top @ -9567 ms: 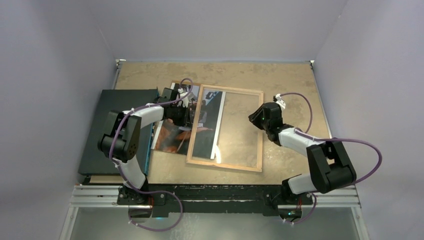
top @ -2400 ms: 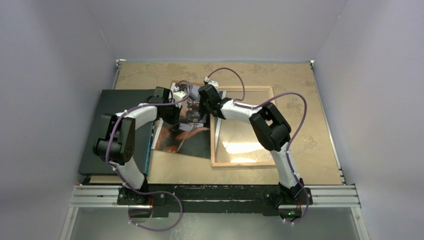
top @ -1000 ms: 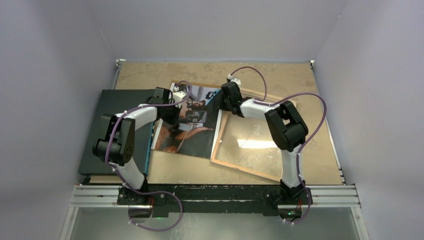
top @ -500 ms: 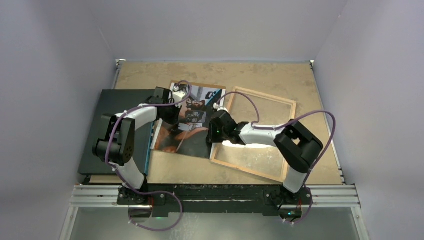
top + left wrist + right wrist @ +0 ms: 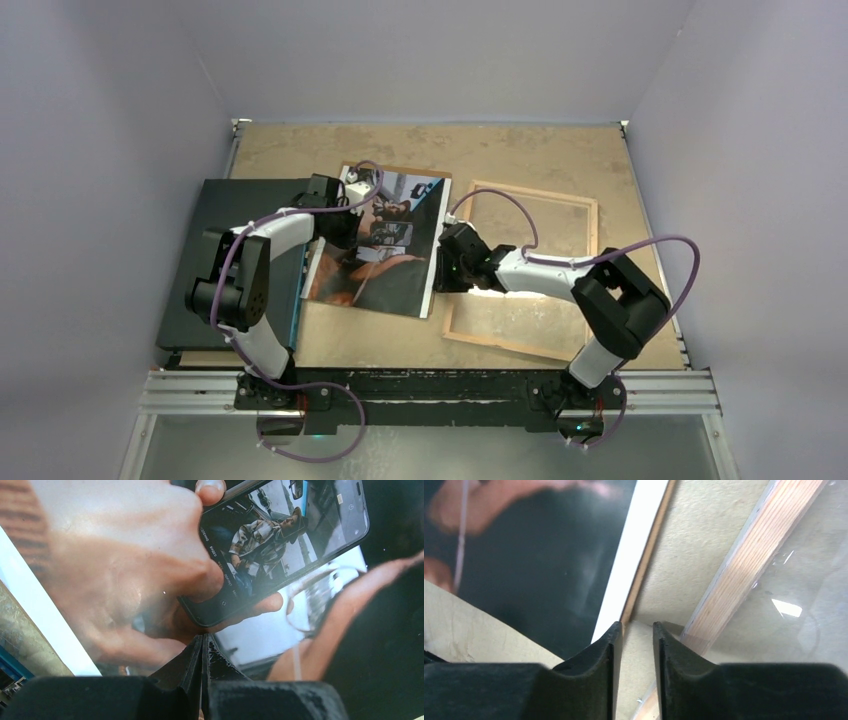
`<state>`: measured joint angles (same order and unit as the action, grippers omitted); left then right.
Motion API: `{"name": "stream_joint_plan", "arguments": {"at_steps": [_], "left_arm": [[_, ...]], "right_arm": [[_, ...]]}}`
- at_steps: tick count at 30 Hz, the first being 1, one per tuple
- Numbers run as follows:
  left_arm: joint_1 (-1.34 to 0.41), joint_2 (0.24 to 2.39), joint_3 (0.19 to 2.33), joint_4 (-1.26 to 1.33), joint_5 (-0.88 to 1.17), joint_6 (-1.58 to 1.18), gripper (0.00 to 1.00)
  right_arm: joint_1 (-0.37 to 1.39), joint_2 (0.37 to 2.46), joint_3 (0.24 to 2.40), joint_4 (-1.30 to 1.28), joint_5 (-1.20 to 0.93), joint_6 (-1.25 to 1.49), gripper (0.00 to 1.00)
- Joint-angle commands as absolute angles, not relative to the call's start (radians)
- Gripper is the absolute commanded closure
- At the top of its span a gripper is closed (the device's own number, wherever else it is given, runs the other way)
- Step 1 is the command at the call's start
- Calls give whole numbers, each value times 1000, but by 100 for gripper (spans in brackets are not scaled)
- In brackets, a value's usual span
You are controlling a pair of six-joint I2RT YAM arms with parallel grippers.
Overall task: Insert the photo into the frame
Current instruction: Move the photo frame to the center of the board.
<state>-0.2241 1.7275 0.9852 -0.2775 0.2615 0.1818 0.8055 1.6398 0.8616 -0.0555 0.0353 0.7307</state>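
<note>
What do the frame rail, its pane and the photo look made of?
Frame rail: looks like light bare wood, straight grain showing. Pane: clear glass or acrylic, can't tell which; table shows through, with a glare patch. Photo: likely glossy printed paper, judging by the sheen on it.

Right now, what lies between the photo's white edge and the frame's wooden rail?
A thin brown edge under the photo, then bare table; the right wrist view shows it, with the right claw's parted tips at the gap.
</note>
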Motion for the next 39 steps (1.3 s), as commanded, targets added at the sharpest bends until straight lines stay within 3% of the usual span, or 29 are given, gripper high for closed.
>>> {"name": "stream_joint_plan", "arguments": {"at_steps": [1,8,13,17,18,22,24,29,32,34,39], "left_arm": [[-240,1728,971,-284,293,159,100],[-255,1762,972,-262,343,129,100],[-258,1758,1061,-338,402,104,100],[-246,1692,1198,-413,325,146,100],[-244,1685,1222,-419,279,162,99],[-226,1714,1291,-399,54,234,76],[-216,1764,1324,-383,-86,263,73],[-189,1865,1323,-240,-287,312,76],[-187,1927,1335,-177,-364,329,83],[-187,1962,1351,-151,-400,334,89],[-189,2050,1394,-148,-410,339,91]], "right_arm": [[760,1596,886,-115,62,693,62],[691,1627,885,8,-49,757,38],[650,1694,929,73,-34,780,32],[613,1742,966,103,-18,780,31],[609,1753,978,105,-9,782,31],[606,1792,1017,109,6,791,31],[603,1802,1023,114,10,798,31],[600,1808,1015,129,12,810,31],[597,1798,998,137,21,818,31],[593,1790,984,146,21,825,31],[588,1786,967,166,3,850,31]]}}
